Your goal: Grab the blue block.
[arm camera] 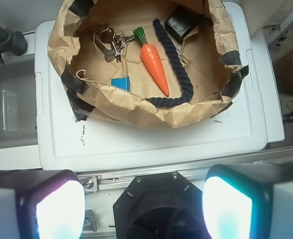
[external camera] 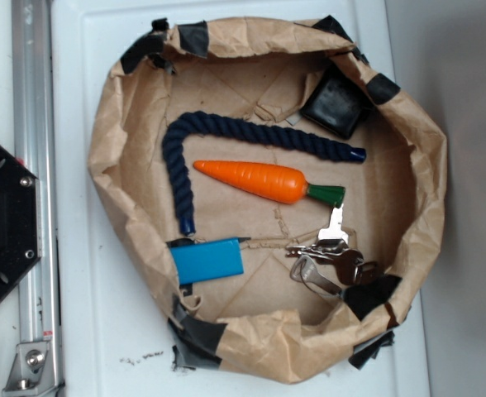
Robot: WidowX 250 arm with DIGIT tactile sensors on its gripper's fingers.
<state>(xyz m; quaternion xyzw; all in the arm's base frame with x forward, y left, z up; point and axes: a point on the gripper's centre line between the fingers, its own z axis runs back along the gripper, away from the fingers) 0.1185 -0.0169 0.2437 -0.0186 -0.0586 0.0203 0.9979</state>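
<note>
The blue block (external camera: 207, 260) lies flat on the floor of a brown paper nest (external camera: 408, 124), near its lower left wall. In the wrist view the blue block (arm camera: 120, 83) shows small, partly behind the nest's crumpled near wall (arm camera: 136, 107). My gripper (arm camera: 143, 206) is open, its two glowing pads (arm camera: 57, 211) wide apart at the bottom of the wrist view, high above the robot base and far from the block. Nothing is between the fingers. The gripper is out of the exterior view.
Inside the nest lie an orange carrot (external camera: 259, 180), a dark navy rope (external camera: 185, 157), a bunch of keys (external camera: 330, 256) and a black box (external camera: 335, 105). The nest sits on a white lid (external camera: 78, 83). The black robot base (external camera: 3, 223) stands at the left.
</note>
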